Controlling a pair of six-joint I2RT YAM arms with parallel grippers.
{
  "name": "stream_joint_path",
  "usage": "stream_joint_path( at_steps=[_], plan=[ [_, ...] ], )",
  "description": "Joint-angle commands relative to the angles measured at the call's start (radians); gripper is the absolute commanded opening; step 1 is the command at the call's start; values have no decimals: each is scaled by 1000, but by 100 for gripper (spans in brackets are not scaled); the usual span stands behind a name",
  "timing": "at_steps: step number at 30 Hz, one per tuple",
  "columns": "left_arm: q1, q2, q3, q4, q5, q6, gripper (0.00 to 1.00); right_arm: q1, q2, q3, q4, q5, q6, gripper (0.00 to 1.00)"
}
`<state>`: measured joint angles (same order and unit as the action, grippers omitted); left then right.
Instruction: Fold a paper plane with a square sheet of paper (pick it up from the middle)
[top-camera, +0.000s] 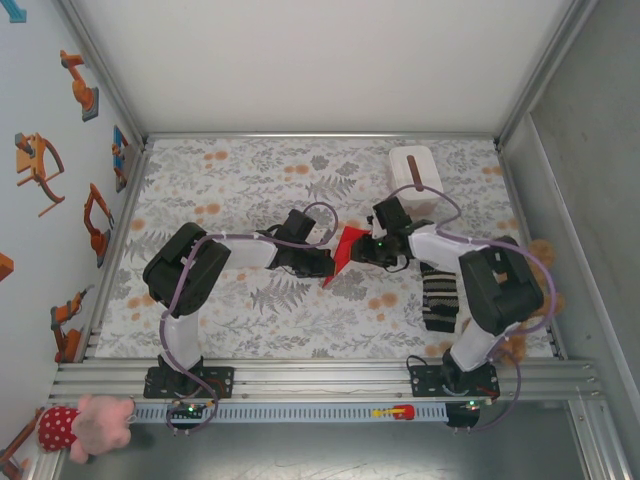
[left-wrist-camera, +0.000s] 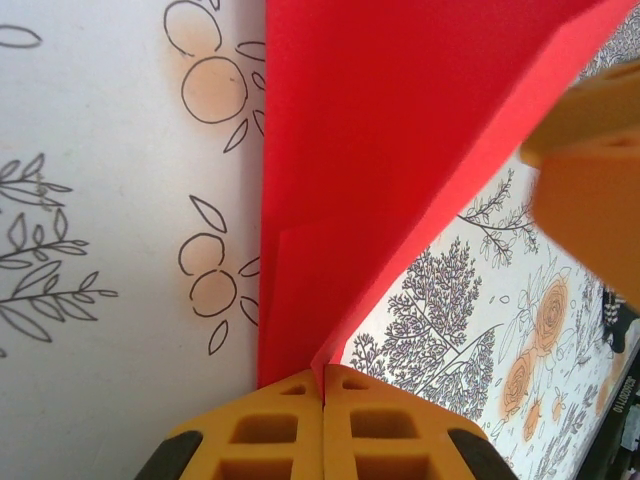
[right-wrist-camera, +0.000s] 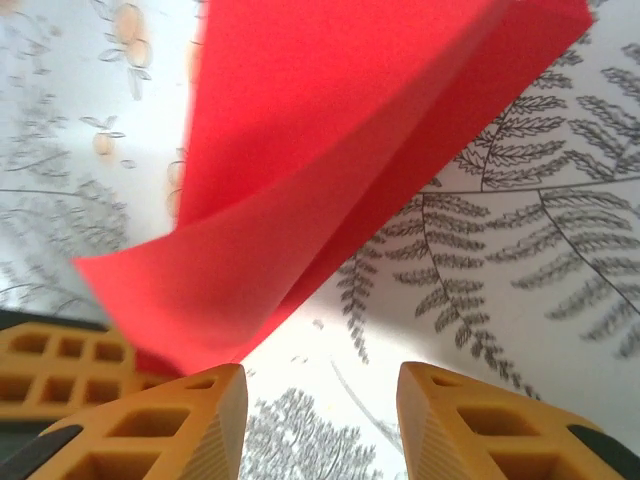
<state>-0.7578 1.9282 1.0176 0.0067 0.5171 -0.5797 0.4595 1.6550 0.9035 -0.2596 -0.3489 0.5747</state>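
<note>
The red sheet of paper (top-camera: 348, 250), folded with layered flaps, lies on the floral cloth at mid-table between the two arms. My left gripper (left-wrist-camera: 323, 375) is shut on its lower folded edge, and the paper (left-wrist-camera: 380, 150) fans upward from the pinch. My right gripper (right-wrist-camera: 320, 385) is open, with bare cloth between its fingers. The paper (right-wrist-camera: 330, 170) is just above and to the left of its left finger. In the top view the left gripper (top-camera: 325, 262) and right gripper (top-camera: 368, 250) face each other across the paper.
A white box (top-camera: 413, 178) with a dark slot stands behind the right gripper. A striped cloth (top-camera: 440, 295) lies under the right arm. A pink plush (top-camera: 90, 422) sits at the near-left rail. Metal walls frame the floral cloth (top-camera: 250, 180).
</note>
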Motion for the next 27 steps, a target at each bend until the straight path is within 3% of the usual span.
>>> stream_joint_path(
  at_steps=[1, 10, 27],
  plan=[
    [7, 38, 9, -72, -18, 14, 6, -2, -55, -32, 73, -89, -3, 41],
    [7, 33, 9, -80, -18, 14, 6, -1, 56, -23, 229, -256, 70, 20],
    [9, 45, 23, -92, -4, 10, 7, -1, 161, 16, 246, -277, 71, 16]
  ],
)
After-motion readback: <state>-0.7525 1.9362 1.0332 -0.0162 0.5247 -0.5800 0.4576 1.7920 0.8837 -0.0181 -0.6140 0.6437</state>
